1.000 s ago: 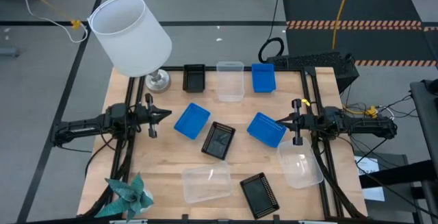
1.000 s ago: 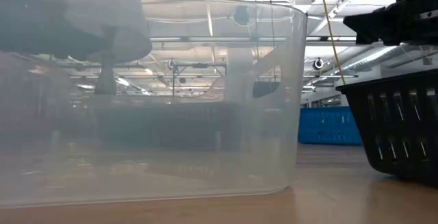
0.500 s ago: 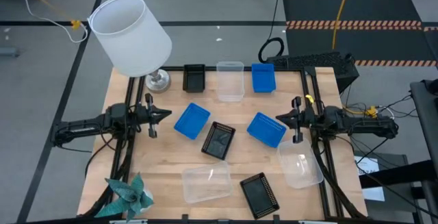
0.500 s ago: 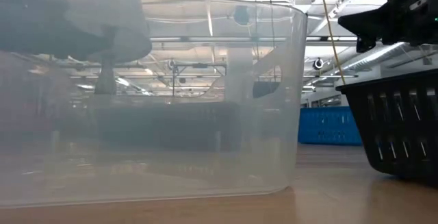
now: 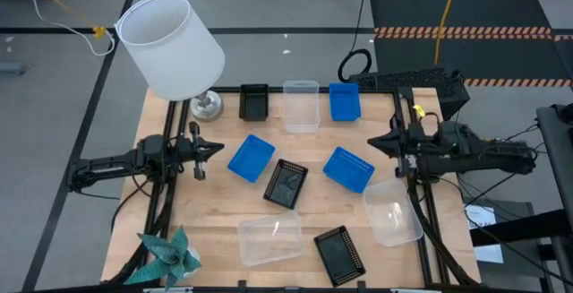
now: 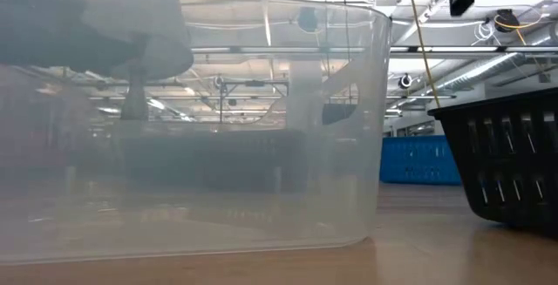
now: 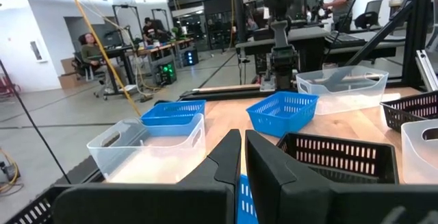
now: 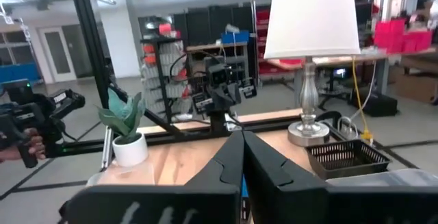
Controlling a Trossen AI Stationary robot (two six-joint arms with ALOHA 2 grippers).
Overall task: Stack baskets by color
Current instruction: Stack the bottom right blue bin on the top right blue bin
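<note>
The right hand [image 5: 374,144], fingers pressed shut and holding nothing, hangs well above the tilted blue basket [image 5: 348,168], higher than the left hand [image 5: 218,149].

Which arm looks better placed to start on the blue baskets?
Probably the right. The right gripper, shut and empty, hangs well above the blue basket right of centre. The left gripper, also empty, is about as near another blue basket, so the call is close.
</note>
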